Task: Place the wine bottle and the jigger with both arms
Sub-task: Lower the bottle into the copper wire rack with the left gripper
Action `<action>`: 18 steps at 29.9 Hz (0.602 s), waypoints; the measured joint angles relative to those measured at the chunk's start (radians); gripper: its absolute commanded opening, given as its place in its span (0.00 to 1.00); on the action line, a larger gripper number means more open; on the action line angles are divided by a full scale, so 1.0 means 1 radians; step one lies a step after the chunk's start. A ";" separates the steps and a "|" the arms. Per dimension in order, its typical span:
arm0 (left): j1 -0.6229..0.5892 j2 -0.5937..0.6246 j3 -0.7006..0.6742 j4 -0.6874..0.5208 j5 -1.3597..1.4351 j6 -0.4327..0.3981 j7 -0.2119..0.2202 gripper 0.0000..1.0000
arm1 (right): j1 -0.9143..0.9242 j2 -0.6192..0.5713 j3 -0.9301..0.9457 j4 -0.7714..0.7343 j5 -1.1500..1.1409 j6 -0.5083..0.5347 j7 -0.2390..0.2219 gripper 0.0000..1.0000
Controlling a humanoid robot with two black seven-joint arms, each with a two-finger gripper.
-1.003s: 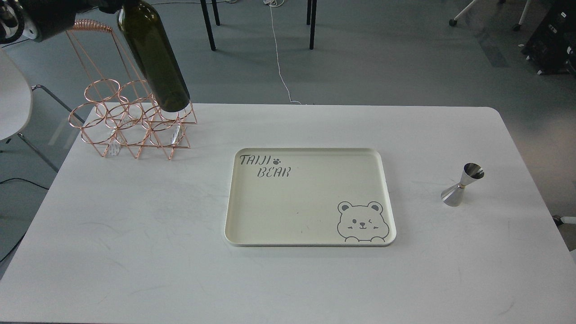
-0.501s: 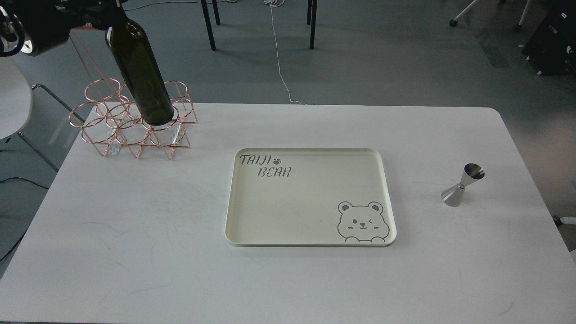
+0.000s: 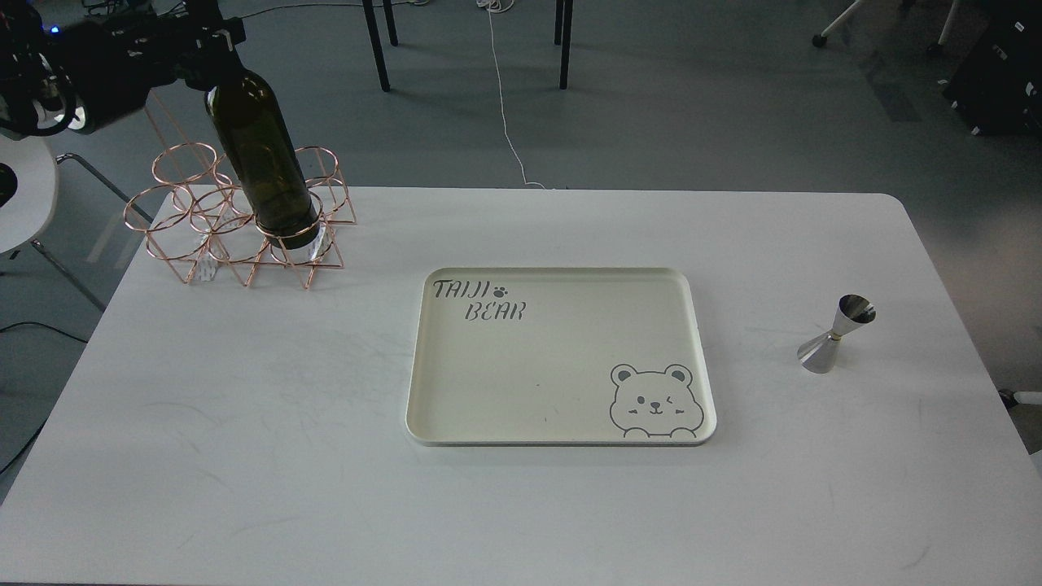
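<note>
The dark olive-green wine bottle (image 3: 262,155) stands nearly upright with its base inside a front ring of the copper wire rack (image 3: 236,220) at the table's back left. My left gripper (image 3: 213,42) comes in from the upper left and is shut on the bottle's neck, which it hides. The steel jigger (image 3: 837,334) stands upright on the table at the right, apart from everything. My right arm is out of view.
A cream tray (image 3: 562,435) with a bear drawing and "TAIJI BEAR" lettering lies at the table's middle. A white chair (image 3: 24,195) stands left of the table. Chair legs and a cable are on the floor behind.
My left gripper has come down and tilted the bottle more upright; the bottle's base has moved from above the rack's right side down into a front ring.
</note>
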 measured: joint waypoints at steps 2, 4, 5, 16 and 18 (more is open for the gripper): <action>0.000 -0.008 0.043 0.019 -0.027 0.023 -0.001 0.17 | 0.000 0.000 0.000 0.000 0.000 0.000 0.000 0.97; 0.000 -0.012 0.080 0.039 -0.061 0.033 -0.002 0.18 | 0.000 0.000 -0.001 0.000 0.000 0.000 0.000 0.97; 0.000 -0.013 0.094 0.046 -0.078 0.036 -0.003 0.19 | 0.000 0.000 -0.001 0.000 0.000 0.000 0.000 0.97; 0.004 -0.015 0.122 0.056 -0.128 0.039 -0.005 0.43 | 0.000 0.001 -0.002 0.001 0.000 0.000 0.000 0.97; 0.004 -0.015 0.121 0.055 -0.135 0.040 -0.005 0.51 | 0.000 0.001 -0.002 0.001 0.000 0.000 0.000 0.97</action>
